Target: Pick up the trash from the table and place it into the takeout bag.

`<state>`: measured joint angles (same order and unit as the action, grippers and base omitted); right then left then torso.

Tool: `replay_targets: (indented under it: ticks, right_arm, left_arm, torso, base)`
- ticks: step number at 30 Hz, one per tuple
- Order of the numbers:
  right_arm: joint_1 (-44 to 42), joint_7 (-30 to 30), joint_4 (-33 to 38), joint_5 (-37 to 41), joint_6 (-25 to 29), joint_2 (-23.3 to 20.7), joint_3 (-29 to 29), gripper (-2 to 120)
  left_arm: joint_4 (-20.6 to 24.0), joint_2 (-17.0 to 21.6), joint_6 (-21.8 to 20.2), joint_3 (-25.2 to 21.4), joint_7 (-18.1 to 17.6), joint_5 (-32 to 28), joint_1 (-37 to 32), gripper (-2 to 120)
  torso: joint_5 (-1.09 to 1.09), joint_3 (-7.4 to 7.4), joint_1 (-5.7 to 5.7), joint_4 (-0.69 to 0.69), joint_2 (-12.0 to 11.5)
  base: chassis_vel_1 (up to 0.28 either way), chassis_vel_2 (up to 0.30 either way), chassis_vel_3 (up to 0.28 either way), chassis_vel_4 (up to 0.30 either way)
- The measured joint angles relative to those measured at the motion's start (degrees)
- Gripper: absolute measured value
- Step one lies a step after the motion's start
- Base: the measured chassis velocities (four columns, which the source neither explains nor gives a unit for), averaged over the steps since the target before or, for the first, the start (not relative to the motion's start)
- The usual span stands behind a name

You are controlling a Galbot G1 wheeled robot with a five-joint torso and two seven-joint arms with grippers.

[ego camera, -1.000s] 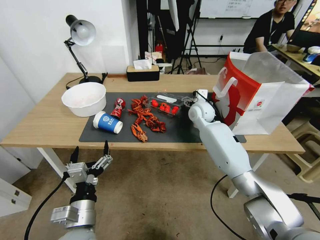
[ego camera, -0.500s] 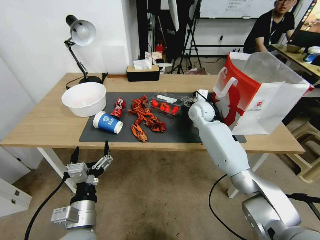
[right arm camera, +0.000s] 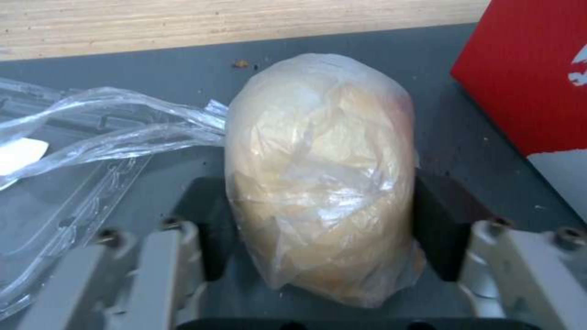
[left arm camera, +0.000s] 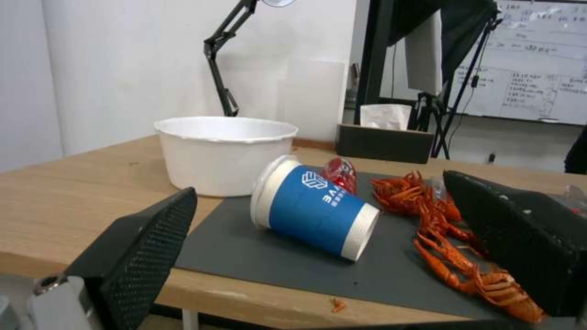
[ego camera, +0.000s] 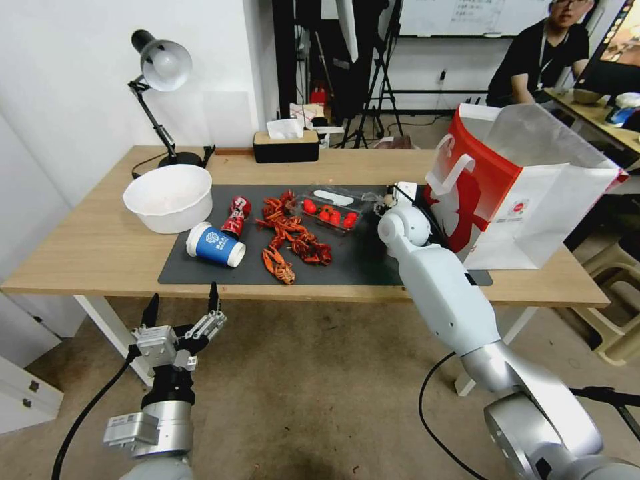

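My left gripper [ego camera: 181,308] hung parked in front of the table [ego camera: 93,247], its fingers apart and empty. On the table's left stood a white bowl [ego camera: 171,197], open and, as far as I could tell, holding nothing. Just beside it on the dark mat [ego camera: 360,257] a blue paper cup [ego camera: 215,245] lay tipped on its side, a crushed red can [ego camera: 235,215] touching its far side, then scattered crayfish shells [ego camera: 288,237] and a clear plastic tray [ego camera: 328,211] with small red pieces in it. Further right, my right gripper [right arm camera: 318,215] was closing on a wad of crumpled paper in thin clear plastic [right arm camera: 321,174], just above the mat and close to the red wall of the takeout bag [ego camera: 527,193]. I judged this the grasp step: the wad needed lifting over the bag's tall rim before release. The bag stood upright, mouth open; I could not see inside.
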<state>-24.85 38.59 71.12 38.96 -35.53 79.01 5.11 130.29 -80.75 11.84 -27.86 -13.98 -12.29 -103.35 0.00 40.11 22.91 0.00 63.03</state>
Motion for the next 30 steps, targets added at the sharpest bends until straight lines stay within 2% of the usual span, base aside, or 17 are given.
replay_targets:
  ticks: [2,3,7,8,14,20,29,30]
  right_arm:
    - [0.0,0.0,0.0,0.0,0.0,0.0,0.0,55]
    - [0.0,0.1,0.1,0.0,0.0,0.0,0.0,45]
    - [0.0,0.2,0.1,0.0,0.1,0.0,-0.1,36]
    - [0.0,0.2,0.2,0.0,0.1,0.0,-0.1,27]
    - [-0.2,0.8,0.8,0.0,0.3,-0.2,-0.2,10]
    - [-1.2,1.4,3.0,0.0,0.4,-1.2,-0.7,8]
    - [-3.7,4.2,9.8,0.8,-0.3,-5.7,-1.9,7]
    - [-4.7,4.9,12.4,1.9,-0.7,-7.3,-2.1,7]
  left_arm:
    - [0.0,0.0,0.0,0.0,0.0,0.0,0.0,100]
    - [0.0,0.0,0.0,0.0,0.0,0.0,0.0,100]
    - [-0.1,0.0,0.0,0.0,0.0,0.0,0.1,100]
    - [-0.1,0.0,0.0,0.1,0.0,0.0,0.1,100]
    - [-0.3,0.0,0.0,0.1,0.0,0.0,0.2,100]
    - [-0.2,0.0,0.0,0.1,0.0,-0.1,0.2,100]
    - [0.9,0.0,0.0,0.0,-0.1,-0.3,0.0,100]
    - [1.2,-0.1,0.0,0.0,-0.1,-0.3,-0.1,100]
  torso:
    - [0.00,0.00,0.01,0.00,0.0]
    - [0.00,0.00,0.00,0.00,0.0]
    - [0.00,0.00,0.00,0.00,0.0]
    - [0.00,0.00,0.00,0.00,0.0]
    - [0.00,0.00,0.01,0.00,0.0]
    - [0.00,0.00,0.01,0.00,0.0]
    - [0.01,0.00,0.00,0.00,0.0]
    - [0.01,0.00,0.01,0.00,0.0]
  base:
    - [0.000,0.000,0.000,0.000]
    - [0.000,0.000,0.000,0.000]
    - [0.000,0.000,0.000,0.000]
    - [0.000,0.000,0.000,0.000]
    - [0.000,0.000,0.000,0.000]
    - [0.000,0.000,0.000,0.000]
    - [0.000,0.000,0.000,0.000]
    - [0.000,0.000,0.000,0.000]
